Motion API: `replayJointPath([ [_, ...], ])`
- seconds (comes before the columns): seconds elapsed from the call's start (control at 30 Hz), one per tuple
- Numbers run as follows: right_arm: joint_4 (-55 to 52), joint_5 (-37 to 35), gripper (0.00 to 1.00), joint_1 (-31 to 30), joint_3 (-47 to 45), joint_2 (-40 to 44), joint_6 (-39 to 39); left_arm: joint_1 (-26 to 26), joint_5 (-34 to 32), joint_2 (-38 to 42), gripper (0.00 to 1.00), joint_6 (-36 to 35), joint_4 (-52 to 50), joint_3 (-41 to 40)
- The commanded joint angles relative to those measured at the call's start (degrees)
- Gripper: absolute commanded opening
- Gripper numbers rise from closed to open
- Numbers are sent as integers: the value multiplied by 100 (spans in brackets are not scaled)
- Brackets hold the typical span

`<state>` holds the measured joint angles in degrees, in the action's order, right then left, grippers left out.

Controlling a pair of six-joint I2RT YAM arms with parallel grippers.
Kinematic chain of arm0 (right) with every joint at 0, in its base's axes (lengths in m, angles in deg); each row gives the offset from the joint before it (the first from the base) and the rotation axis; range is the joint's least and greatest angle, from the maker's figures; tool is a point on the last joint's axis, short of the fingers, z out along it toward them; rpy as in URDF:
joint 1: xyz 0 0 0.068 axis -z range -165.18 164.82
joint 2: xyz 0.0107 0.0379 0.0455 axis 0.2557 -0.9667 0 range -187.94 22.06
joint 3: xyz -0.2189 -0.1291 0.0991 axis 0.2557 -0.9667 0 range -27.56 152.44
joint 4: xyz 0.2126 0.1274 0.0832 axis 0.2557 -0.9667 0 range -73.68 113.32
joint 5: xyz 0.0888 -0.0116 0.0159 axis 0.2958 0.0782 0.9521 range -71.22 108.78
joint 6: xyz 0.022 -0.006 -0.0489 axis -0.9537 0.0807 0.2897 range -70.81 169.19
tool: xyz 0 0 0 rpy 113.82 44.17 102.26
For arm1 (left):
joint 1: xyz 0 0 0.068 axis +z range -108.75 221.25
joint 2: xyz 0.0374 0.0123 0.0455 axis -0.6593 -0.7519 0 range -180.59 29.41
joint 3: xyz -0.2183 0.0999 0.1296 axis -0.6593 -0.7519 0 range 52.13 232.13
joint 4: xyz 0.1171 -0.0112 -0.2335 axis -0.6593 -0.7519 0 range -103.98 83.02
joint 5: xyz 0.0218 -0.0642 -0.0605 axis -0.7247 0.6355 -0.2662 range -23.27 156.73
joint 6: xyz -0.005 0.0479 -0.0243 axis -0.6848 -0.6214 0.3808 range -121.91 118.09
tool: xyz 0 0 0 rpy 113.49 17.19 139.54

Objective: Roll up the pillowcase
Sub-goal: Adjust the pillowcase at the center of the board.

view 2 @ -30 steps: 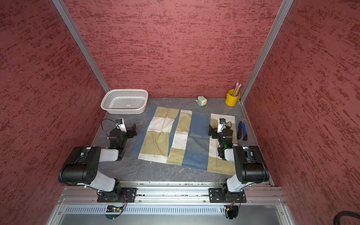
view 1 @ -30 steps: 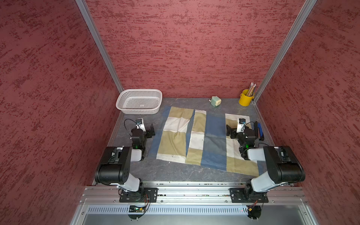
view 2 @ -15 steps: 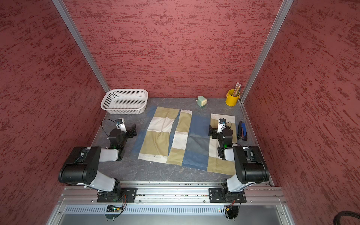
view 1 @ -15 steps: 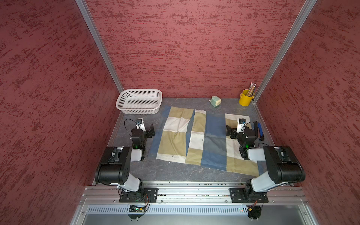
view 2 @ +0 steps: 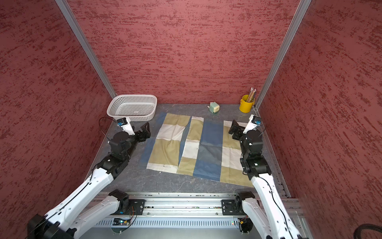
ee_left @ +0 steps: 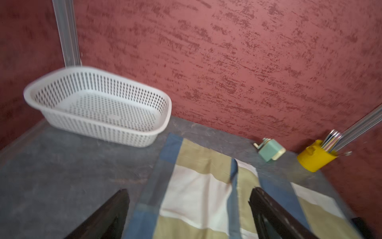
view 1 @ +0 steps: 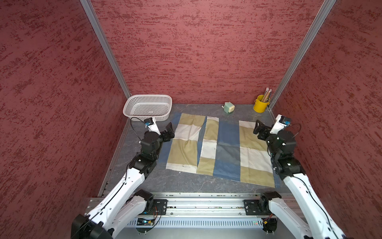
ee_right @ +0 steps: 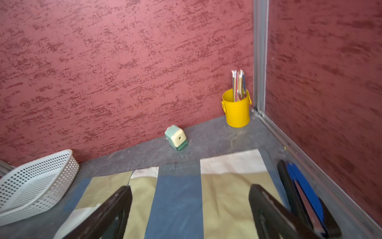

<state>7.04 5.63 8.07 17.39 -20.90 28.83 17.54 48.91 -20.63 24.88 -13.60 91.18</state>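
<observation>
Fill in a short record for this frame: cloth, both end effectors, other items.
pillowcase: spread flat on the table, not yet rolled
left end effector: open, holding nothing, at the pillowcase's left edge
right end effector: open, holding nothing, over its right side
basket: far left corner
other items: pencil sharpener and yellow cup of pencils along the far edge

The pillowcase (view 1: 219,149) lies spread flat on the middle of the table (view 1: 186,184). The basket (view 1: 147,96) stands in the back-left corner, just beside the pillowcase's far left corner. A pencil sharpener (view 1: 229,108) sits behind the pillowcase by the back wall. Right of it, in the back-right corner, is a cup (view 1: 260,105) holding pencils (view 1: 267,95).
</observation>
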Motion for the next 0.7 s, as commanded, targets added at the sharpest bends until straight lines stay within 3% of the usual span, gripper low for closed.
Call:
replayJointPath([
  [0.0,-3517,-527,93,-72,-103,-154,-1232,-420,499,-750,94,2407,-3806,-146],
  [0.1,-3898,120,93,51,346,-676,-1741,-811,1052,-1565,92,3028,-4670,98],
  [0.17,-4123,195,93,135,649,-1129,-1839,-877,1257,-1870,92,3302,-5112,151],
  [0.27,-4233,174,93,420,741,-1312,-1772,-745,1361,-1625,88,3498,-5252,-198],
  [0.47,-3937,341,92,730,328,-1215,-1733,-177,1266,-1284,87,2992,-5065,-386],
  [0.6,-3778,527,89,730,-27,-1212,-1978,550,1693,-1601,87,2311,-4289,-415],
  [0.67,-3849,505,88,735,-149,-1095,-2115,672,1619,-1851,87,2060,-4032,-306],
])
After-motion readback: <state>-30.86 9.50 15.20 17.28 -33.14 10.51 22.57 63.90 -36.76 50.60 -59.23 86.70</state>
